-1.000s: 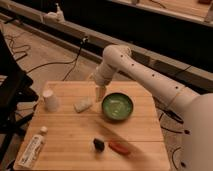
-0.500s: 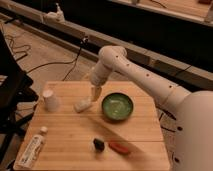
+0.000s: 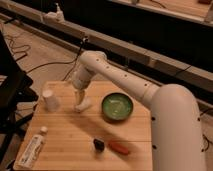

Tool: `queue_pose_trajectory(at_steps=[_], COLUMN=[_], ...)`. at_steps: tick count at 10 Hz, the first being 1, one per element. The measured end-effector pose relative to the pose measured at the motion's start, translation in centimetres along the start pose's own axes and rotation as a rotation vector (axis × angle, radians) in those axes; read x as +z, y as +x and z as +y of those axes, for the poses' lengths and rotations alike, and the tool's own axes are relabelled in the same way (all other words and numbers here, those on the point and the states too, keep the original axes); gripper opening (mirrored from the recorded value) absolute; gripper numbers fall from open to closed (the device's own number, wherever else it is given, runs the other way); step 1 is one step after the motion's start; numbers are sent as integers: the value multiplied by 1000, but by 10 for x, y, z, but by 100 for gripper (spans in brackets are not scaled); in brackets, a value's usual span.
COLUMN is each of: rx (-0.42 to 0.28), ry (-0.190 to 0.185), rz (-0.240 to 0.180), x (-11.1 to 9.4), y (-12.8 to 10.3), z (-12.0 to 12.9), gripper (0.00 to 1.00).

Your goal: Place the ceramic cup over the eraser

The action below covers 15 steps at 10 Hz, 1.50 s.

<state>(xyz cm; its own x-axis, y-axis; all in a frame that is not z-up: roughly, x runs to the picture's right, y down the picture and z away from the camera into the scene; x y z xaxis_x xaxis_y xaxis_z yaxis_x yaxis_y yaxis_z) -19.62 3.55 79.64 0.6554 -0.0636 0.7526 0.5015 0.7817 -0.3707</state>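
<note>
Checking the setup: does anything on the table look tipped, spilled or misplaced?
A white bottle lies on its side at the front left. The ceramic cup stands upright at the left, the eraser lies near the front, the green bowl sits level, and the gripper is low between cup and bowl.

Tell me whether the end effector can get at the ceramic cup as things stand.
Probably yes. The end effector hangs low over the wooden table beside the pale block, and the ceramic cup stands upright to one side with only bare wood between them.
</note>
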Motion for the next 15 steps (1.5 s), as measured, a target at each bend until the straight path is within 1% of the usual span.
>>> queue_pose_trajectory(at_steps=[1,2,3,8,9,10,11,12,13,14,15], rx=[-14,-25,-27,-23,-14,5,15,18,14,9,-1], ry=[-3,8,11,14,29,58,90,108,107,98,70], rz=[-25,-38,-44,-45,-58,-87,-137,-179,-212,-236,-272], x=[18,37,47,46,45,45,49,55,64,74,95], y=[-13,-28,-35,-35,-35,-35,-41,-47,-52,-57,-63], z=[-11,-26,-32,-33,-38,-48,-62,-73,-78,-81,-83], gripper=[79,79,79,79,79,79,79,79,79,79,79])
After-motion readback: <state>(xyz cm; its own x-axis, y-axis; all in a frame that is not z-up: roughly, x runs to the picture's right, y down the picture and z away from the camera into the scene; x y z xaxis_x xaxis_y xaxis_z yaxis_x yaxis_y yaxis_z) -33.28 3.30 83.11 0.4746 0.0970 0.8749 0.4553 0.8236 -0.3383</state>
